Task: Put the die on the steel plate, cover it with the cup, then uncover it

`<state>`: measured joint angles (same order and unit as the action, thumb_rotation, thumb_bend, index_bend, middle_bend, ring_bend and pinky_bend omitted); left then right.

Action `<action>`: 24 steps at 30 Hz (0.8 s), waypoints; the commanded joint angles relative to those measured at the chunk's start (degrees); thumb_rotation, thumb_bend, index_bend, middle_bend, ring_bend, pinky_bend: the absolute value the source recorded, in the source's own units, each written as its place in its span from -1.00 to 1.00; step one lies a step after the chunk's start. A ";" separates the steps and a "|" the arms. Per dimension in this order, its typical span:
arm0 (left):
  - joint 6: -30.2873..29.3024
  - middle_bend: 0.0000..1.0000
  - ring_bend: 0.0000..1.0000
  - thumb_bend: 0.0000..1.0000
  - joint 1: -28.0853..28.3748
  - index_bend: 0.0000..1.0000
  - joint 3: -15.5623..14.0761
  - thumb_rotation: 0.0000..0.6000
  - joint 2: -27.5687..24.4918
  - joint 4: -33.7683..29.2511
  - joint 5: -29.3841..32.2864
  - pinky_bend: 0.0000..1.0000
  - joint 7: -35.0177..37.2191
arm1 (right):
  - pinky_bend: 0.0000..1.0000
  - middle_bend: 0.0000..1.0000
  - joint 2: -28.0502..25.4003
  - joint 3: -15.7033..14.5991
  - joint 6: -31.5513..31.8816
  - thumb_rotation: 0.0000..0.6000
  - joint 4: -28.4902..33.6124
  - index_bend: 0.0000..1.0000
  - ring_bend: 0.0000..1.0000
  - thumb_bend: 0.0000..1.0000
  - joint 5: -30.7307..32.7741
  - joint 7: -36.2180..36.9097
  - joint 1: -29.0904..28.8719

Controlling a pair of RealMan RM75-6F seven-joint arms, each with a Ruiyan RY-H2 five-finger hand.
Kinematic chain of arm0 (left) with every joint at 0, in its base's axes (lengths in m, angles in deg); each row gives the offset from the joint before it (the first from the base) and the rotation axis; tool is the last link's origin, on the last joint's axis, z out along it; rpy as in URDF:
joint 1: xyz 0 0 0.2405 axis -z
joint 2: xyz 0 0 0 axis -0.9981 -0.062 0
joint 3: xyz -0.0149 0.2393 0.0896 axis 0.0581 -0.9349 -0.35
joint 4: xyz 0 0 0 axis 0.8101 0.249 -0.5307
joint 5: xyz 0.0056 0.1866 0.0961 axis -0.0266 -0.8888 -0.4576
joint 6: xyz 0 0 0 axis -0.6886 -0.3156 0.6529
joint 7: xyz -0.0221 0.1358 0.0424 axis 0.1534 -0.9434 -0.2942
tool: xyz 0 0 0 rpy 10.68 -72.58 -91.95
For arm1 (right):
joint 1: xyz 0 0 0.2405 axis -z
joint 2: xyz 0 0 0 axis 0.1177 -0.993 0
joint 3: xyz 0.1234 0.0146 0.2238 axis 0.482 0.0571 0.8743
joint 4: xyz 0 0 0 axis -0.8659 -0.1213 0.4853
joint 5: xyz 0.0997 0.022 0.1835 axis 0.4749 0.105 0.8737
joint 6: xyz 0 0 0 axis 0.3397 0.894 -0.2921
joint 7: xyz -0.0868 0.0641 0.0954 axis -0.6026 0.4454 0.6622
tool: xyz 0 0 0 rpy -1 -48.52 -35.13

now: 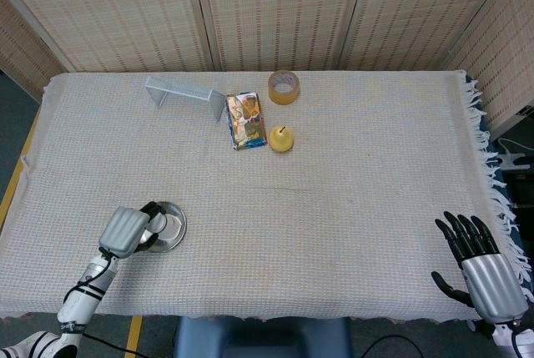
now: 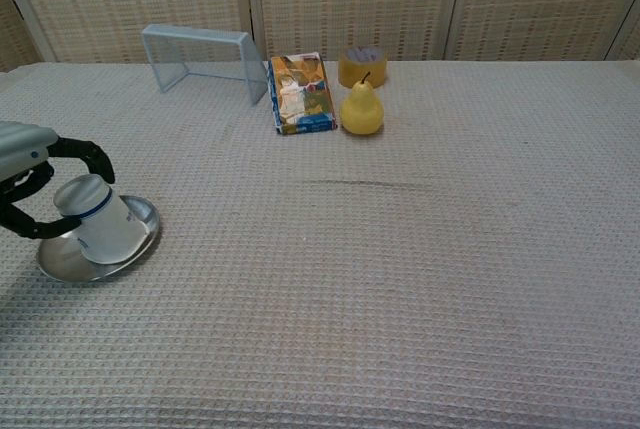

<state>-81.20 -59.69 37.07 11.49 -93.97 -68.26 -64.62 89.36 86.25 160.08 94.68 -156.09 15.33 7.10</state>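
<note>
The steel plate (image 2: 60, 261) (image 1: 177, 223) lies near the table's front left. A white cup with a blue band (image 2: 100, 221) (image 1: 171, 229) stands mouth down on it, slightly tilted. My left hand (image 2: 35, 189) (image 1: 129, 231) grips the cup from the left side. The die is hidden, and I cannot see it in either view. My right hand (image 1: 484, 262) hovers above the table's front right corner, fingers spread, holding nothing. It does not show in the chest view.
At the back stand a small white goal frame (image 2: 200, 54), a colourful card box (image 2: 300, 94), a yellow pear (image 2: 361, 109) and a roll of yellow tape (image 2: 362, 64). The cloth's fringed edge (image 1: 492, 174) runs down the right side.
</note>
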 commanded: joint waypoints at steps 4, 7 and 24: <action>-3.17 0.34 0.66 -0.27 -0.82 0.04 1.17 1.00 2.28 3.76 0.67 1.00 -4.39 | -1.00 -1.00 0.05 0.00 -0.07 0.75 0.02 -1.00 -1.00 -0.65 0.03 -0.12 -0.01; -2.84 0.34 0.66 -0.27 -0.85 0.05 1.52 1.00 2.08 4.09 1.90 1.00 -6.58 | -1.00 -1.00 0.09 0.01 -0.16 0.75 0.09 -1.00 -1.00 -0.65 0.12 -0.20 -0.01; 2.18 0.36 0.66 -0.27 -0.84 0.07 0.68 1.00 -4.29 -5.83 2.82 1.00 0.02 | -1.00 -1.00 0.06 0.06 -0.21 0.75 0.07 -1.00 -1.00 -0.65 0.17 -0.11 -0.04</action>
<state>-78.95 -60.47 37.89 7.78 -99.13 -64.69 -65.62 89.41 86.30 159.86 94.75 -155.92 15.22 7.06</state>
